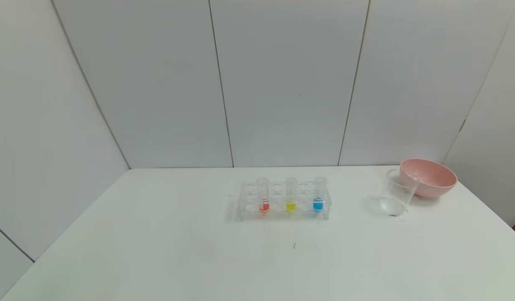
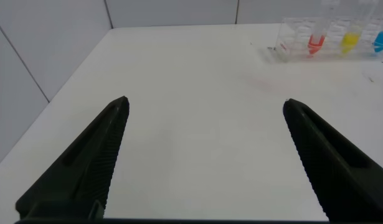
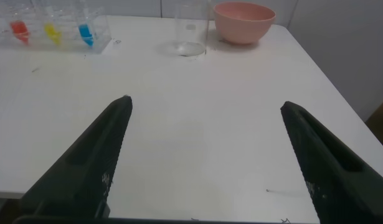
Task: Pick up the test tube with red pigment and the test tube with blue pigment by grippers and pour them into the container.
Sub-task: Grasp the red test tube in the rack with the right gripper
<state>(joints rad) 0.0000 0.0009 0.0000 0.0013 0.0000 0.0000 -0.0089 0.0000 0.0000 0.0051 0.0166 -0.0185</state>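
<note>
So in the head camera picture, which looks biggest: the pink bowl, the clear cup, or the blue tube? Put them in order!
1. Pink bowl, biggest.
2. Clear cup.
3. Blue tube, smallest.

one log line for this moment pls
stage: start | left pincer: open, empty | right pincer: open, empty | red tube, blue tube: in rack | container: empty

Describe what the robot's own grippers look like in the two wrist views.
The left gripper and the right gripper look alike: each has two long black fingers that taper to narrow tips, with fine ribbing along the inner faces. No cables, markings or wrist housing show, and neither arm appears in the head view.
</note>
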